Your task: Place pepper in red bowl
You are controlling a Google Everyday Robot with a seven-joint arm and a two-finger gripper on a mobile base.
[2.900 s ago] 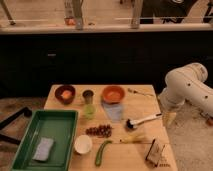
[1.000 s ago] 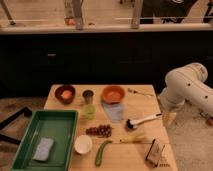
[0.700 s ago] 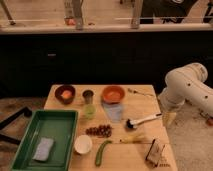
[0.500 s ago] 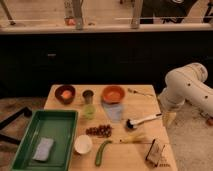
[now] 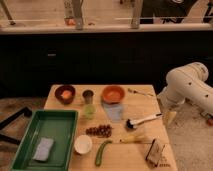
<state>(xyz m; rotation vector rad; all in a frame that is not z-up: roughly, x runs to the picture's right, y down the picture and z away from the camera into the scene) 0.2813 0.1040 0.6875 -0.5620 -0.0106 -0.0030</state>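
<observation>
The pepper (image 5: 102,152), long, slim and green, lies on the wooden table (image 5: 145,105) near its front edge, beside a small white bowl (image 5: 83,144). The red bowl (image 5: 113,93), wide and orange-red, sits at the back middle of the table. My white arm is off the table's right side. Its gripper (image 5: 171,118) hangs down by the right edge, far from both the pepper and the red bowl, with nothing seen in it.
A maroon bowl (image 5: 65,93), a metal cup (image 5: 88,96) and a green cup (image 5: 89,111) stand at the back left. A green tray (image 5: 30,142) holds a sponge (image 5: 43,149). A brush (image 5: 143,121), a pale yellow item (image 5: 131,139), a dark cluster (image 5: 100,131) and a packet (image 5: 156,152) lie around the pepper.
</observation>
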